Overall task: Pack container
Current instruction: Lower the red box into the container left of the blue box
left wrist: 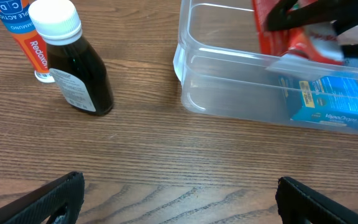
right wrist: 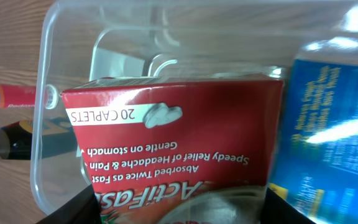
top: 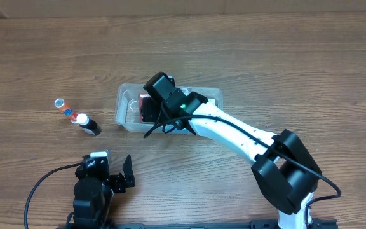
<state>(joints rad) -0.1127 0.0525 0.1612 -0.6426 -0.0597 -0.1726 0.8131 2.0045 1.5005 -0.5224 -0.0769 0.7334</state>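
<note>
Red box (right wrist: 179, 143) clamped in right end effector (right wrist: 179, 209) inside container (top: 126, 117); left end effector (left wrist: 179, 199) spread apart.

In the container (top: 124, 102), caplet box (right wrist: 179, 130) sits left, second box (left wrist: 334, 99) right beside it; bottle (top: 90, 125) and tube (top: 66, 110) lie together on the table (top: 265, 51), left of the container.

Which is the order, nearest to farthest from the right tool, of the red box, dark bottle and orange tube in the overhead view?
1. The red box, held by the right tool, in the container.
2. The dark bottle, left of the container.
3. The orange tube, farther left still.
</note>
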